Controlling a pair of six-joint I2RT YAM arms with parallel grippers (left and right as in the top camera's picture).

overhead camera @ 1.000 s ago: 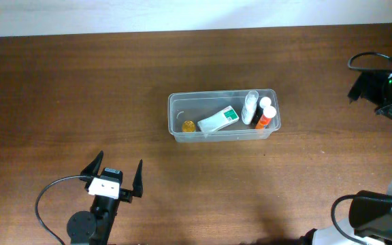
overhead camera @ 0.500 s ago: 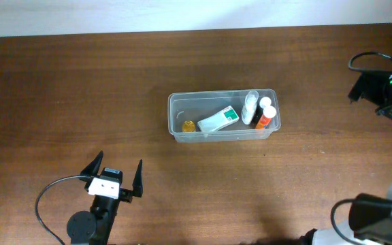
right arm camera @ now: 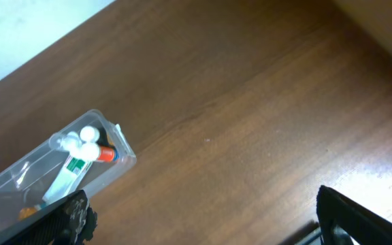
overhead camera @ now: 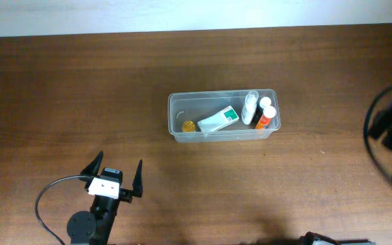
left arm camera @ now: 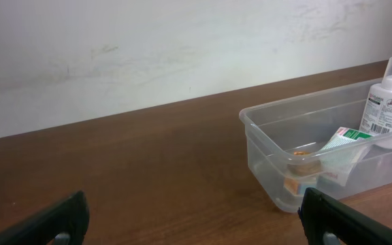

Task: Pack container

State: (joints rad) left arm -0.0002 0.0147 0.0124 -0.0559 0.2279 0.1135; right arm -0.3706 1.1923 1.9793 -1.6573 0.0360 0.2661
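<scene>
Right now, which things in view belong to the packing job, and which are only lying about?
Job: container, and inside it white bottle, orange bottle, green-white tube, small yellow item.
Only around: wooden table, white wall.

The table (overhead camera: 60, 102) was a dark brown wood-grain surface that met a pale wall (overhead camera: 182, 13) along its far edge. 1 clear container (overhead camera: 182, 109) rested directly on it, slightly right of centre, with its long sides parallel to that far edge and bare wood showing all around.
</scene>
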